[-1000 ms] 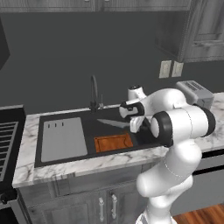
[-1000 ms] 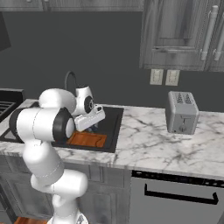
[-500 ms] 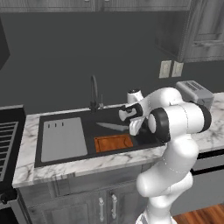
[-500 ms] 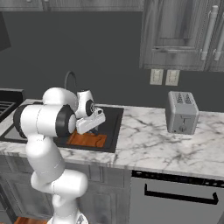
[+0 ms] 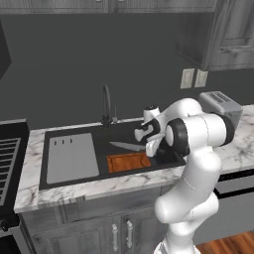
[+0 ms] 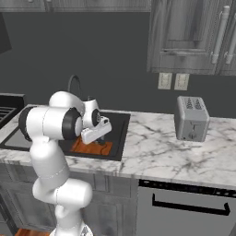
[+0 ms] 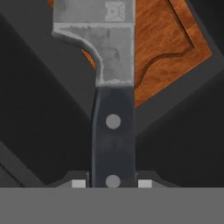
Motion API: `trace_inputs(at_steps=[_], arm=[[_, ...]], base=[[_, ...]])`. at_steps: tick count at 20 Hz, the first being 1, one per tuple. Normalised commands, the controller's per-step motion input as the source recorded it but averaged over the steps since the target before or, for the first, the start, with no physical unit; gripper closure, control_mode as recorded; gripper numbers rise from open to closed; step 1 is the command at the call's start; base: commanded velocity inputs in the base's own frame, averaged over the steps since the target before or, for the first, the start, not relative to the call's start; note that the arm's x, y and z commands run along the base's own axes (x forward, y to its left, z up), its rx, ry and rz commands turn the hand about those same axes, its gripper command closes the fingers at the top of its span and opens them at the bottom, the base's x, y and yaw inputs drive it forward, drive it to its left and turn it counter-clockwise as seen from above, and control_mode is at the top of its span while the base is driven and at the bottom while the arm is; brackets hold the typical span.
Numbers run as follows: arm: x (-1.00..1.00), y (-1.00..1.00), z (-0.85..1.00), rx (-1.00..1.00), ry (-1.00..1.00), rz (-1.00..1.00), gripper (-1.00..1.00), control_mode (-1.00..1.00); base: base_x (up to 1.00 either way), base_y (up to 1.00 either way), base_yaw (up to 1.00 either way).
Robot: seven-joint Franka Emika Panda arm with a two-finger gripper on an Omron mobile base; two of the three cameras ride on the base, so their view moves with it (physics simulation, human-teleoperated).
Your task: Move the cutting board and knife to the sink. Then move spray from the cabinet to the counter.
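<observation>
While the gripper [image 7: 113,183] is clamped on the black handle of the knife [image 7: 109,83], with one fingertip seen on either side of the handle, the grey steel blade is held out above the sink [image 5: 99,173] and over the cutting board [image 5: 128,161]. The knife is shown with two pale rivets in its handle and a mottled blade bearing a faint stamp, and the orange-brown board, edged by a darker groove, is seen lying flat in the dark basin beside the light grey panel [image 5: 72,158]
</observation>
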Motion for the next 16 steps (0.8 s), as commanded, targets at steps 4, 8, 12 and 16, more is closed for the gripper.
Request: trace_inputs(at_steps=[4, 8, 12, 16], arm=[[0.26, 0.00, -0.05, 0.00, 0.00, 0.01, 1.00, -1.00], [0.22, 0.00, -0.07, 0.00, 0.00, 0.00, 1.00, -1.00], [0.21, 0.00, -0.16, 0.00, 0.01, 0.00, 1.00, -1.00], [0.10, 0.00, -0.21, 0.00, 0.00, 0.00, 1.00, -1.00]], base=[[0.00, 0.00, 0.00], [0.00, 0.00, 0.00], [0.00, 0.00, 0.00], [0.00, 0.00, 0.00]])
